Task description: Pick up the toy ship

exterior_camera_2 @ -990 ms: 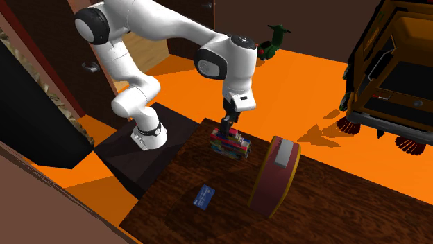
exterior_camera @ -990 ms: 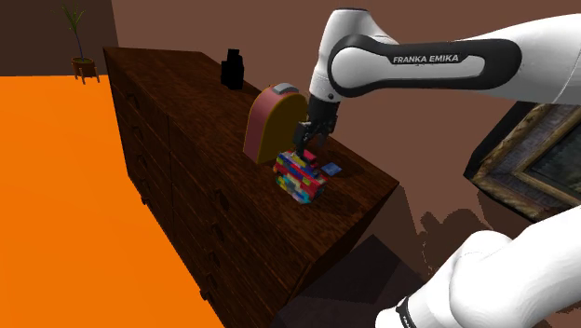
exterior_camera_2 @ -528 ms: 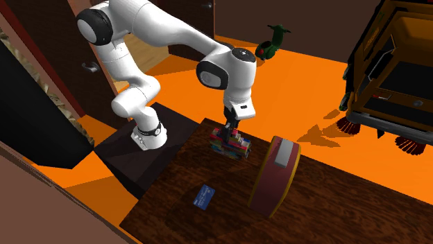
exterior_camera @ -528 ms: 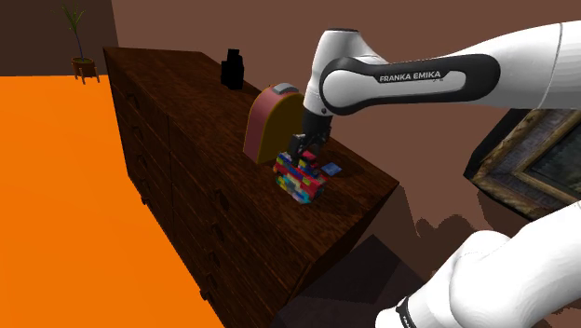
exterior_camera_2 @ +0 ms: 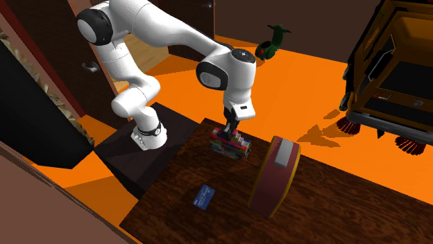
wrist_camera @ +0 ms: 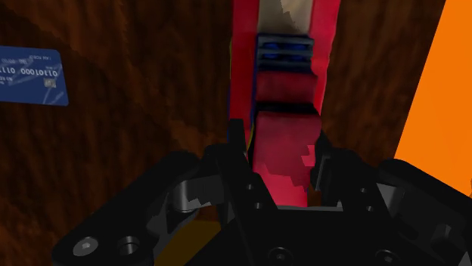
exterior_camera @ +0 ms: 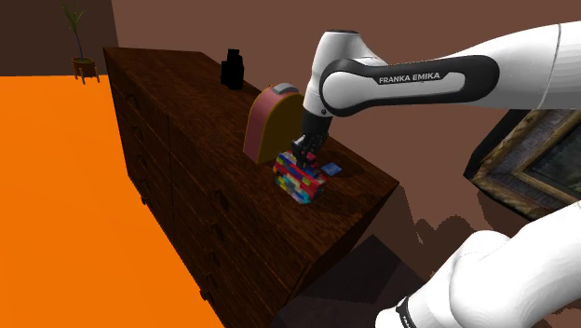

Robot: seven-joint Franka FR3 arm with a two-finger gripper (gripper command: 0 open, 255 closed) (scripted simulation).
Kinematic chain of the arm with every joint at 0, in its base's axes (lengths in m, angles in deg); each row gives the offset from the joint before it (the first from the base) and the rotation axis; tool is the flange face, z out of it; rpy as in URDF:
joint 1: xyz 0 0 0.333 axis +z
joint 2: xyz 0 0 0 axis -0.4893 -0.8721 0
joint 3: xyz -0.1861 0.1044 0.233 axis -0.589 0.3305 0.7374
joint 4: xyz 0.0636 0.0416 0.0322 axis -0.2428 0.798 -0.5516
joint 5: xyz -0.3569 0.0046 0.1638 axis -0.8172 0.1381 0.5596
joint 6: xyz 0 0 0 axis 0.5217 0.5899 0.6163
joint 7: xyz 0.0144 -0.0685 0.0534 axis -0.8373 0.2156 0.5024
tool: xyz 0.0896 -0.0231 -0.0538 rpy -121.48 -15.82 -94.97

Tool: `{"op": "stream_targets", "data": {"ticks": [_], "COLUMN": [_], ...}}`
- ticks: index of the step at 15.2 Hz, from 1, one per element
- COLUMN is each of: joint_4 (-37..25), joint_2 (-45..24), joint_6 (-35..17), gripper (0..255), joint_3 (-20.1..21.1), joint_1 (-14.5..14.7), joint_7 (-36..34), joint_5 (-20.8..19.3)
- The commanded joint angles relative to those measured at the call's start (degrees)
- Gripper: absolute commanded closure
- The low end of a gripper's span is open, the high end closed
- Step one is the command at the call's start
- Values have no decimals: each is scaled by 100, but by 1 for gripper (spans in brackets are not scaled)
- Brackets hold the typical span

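Pretty sure this is a room in somebody's house, living room or hallway kind of spot. There's a long dark wooden dresser (exterior_camera: 177, 186) with rows of drawers, a potted plant (exterior_camera: 78, 42) sitting off in the corner on a bright orange floor (exterior_camera: 65, 205), and a framed picture (exterior_camera: 535, 158) propped at a tilt. A blue bank card (exterior_camera_2: 203, 197) lies on the dresser top, and a little green scooter (exterior_camera_2: 272, 38) is parked on the floor.
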Motion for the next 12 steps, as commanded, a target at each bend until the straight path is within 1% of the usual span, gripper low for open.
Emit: {"op": "stream_targets", "data": {"ticks": [1, 3, 12], "joint_4": [4, 7, -541], "joint_2": [-5, -6, 146], "joint_6": [-2, -7, 693], "gripper": [255, 255, 255], "joint_3": [-6, -4, -6], "joint_1": [-5, -5, -4], "joint_7": [-1, -2, 36], "joint_5": [-5, -5, 13]}}
